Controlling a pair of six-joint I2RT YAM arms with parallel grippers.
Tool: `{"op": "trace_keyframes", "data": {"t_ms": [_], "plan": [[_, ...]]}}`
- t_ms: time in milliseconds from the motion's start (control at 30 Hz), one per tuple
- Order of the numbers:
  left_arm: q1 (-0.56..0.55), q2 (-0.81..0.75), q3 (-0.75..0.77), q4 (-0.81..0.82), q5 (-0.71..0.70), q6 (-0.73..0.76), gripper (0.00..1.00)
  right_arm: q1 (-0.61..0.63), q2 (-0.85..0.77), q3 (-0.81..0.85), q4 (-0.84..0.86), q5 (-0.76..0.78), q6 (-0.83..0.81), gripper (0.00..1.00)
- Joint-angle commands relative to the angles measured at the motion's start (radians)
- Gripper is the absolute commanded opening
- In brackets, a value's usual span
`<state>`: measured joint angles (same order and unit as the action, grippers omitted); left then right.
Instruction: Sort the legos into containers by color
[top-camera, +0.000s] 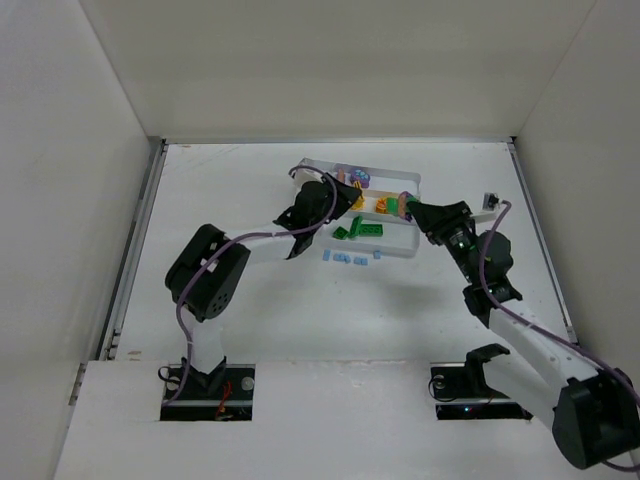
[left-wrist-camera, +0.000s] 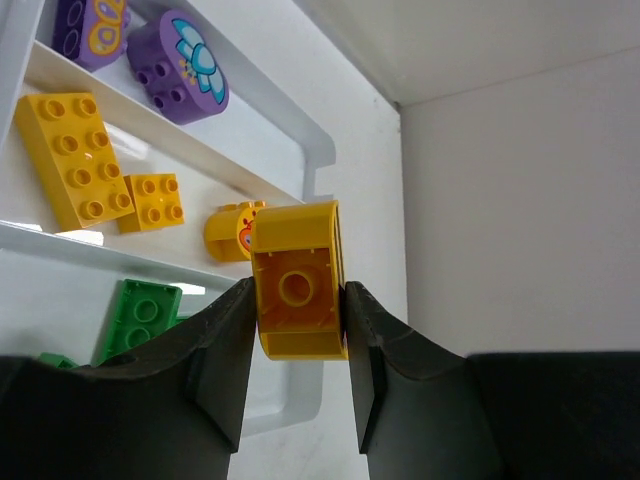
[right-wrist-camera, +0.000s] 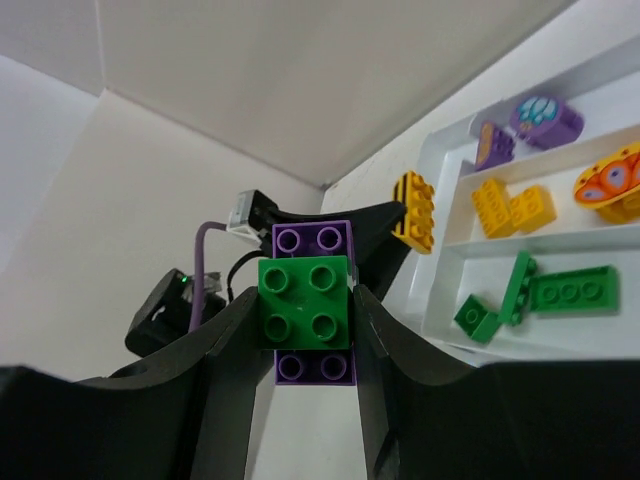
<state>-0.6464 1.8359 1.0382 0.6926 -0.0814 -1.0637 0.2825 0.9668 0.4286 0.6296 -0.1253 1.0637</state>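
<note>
The white tray (top-camera: 408, 251) has purple bricks (left-wrist-camera: 178, 67) in its far section, yellow bricks (left-wrist-camera: 75, 158) in the middle one and green bricks (left-wrist-camera: 138, 316) in the near one. My left gripper (left-wrist-camera: 297, 295) is shut on a yellow brick (left-wrist-camera: 296, 262) and holds it above the tray's left part (top-camera: 345, 196). My right gripper (right-wrist-camera: 305, 300) is shut on a clump, a green brick (right-wrist-camera: 305, 302) stuck on a purple brick (right-wrist-camera: 312, 240). It is held at the tray's right end (top-camera: 408, 206). Several pale blue bricks (top-camera: 350, 258) lie on the table in front of the tray.
A small dark camera (top-camera: 490, 199) sits on my right arm, to the right of the tray. White walls enclose the table on three sides. The two grippers face each other close together over the tray.
</note>
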Motion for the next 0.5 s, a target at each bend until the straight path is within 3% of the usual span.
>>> {"op": "trace_keyframes", "data": {"t_ms": [0, 467], "plan": [[-0.023, 0.042, 0.123, -0.094, -0.024, 0.024, 0.21, 0.02, -0.1, -0.022, -0.163, 0.173, -0.149, 0.3], [-0.032, 0.249, 0.401, -0.329, 0.014, 0.019, 0.22, 0.02, -0.119, -0.051, -0.162, 0.153, -0.162, 0.3]]}}
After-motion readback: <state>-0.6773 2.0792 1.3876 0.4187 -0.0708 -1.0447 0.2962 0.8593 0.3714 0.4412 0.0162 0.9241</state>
